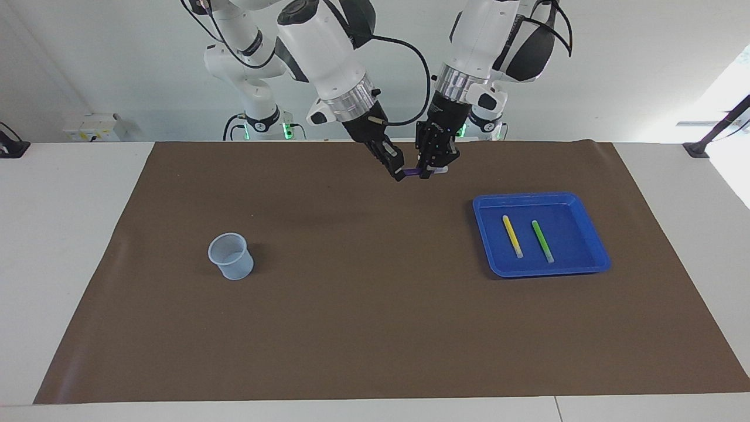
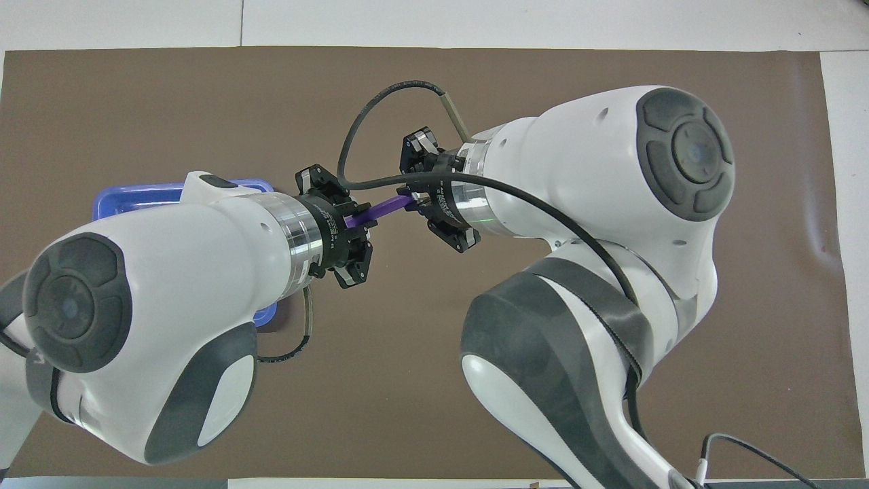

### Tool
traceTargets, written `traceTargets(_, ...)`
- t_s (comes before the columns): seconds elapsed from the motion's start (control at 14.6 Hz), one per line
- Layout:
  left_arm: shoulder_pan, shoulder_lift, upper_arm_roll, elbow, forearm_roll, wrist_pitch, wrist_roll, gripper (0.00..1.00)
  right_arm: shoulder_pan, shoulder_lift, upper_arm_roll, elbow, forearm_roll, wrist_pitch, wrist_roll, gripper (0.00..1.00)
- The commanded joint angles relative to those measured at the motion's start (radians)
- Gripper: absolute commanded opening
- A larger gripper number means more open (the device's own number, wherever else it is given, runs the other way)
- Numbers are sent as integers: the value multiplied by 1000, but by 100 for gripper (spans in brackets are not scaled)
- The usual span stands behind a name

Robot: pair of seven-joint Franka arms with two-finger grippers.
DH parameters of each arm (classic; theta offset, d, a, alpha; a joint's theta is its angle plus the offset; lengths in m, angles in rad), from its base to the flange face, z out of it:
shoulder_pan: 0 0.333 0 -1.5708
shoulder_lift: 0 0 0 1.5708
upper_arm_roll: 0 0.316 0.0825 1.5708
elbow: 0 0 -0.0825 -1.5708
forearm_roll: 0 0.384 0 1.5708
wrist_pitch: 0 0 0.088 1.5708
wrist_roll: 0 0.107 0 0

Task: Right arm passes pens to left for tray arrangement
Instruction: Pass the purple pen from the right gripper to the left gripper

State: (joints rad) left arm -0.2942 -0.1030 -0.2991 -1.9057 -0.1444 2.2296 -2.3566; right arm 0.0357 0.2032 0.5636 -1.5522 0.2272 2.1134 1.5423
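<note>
A purple pen (image 1: 412,172) hangs level in the air between both grippers over the middle of the mat; it also shows in the overhead view (image 2: 375,211). My right gripper (image 1: 397,170) is shut on its pale-tipped end. My left gripper (image 1: 432,170) is around the other end. The blue tray (image 1: 486,206) lies toward the left arm's end of the table, with the yellow pen (image 1: 512,235) and the green pen (image 1: 542,241) lying side by side in it. In the overhead view my left arm covers most of the tray (image 2: 136,195).
A small translucent bluish cup (image 1: 231,256) stands on the brown mat (image 1: 363,305) toward the right arm's end of the table. It is hidden under my right arm in the overhead view.
</note>
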Motion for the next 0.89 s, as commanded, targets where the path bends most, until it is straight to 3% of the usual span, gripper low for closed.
traceTargets(0.0,-3,-9,1,-7,32,8,2,0,-2,13,9,17,-26,0,7,0)
traceTargets(0.07,-3,-9,1,-7,32,9,2,0,-2,13,7,17,-26,0,2,0)
traceTargets(0.14,-3,-9,1,-6,34,7,2,0,-2,13,7,17,-28,0,-5,36)
traceTargets(0.2,-3,-7,1,-6,34,7,3,0,-3,15,5,18,-45,2,-30,89)
traceTargets(0.27,-2,-9,1,-4,34,7,3,0,-7,13,2,18,-74,0,-45,100)
traceTargets(0.48,7,-7,3,-6,34,9,11,0,-16,1,-17,11,-132,-4,-132,100)
traceTargets(0.82,118,3,12,-12,20,19,236,0,-16,-93,-203,-98,-132,-73,-574,100)
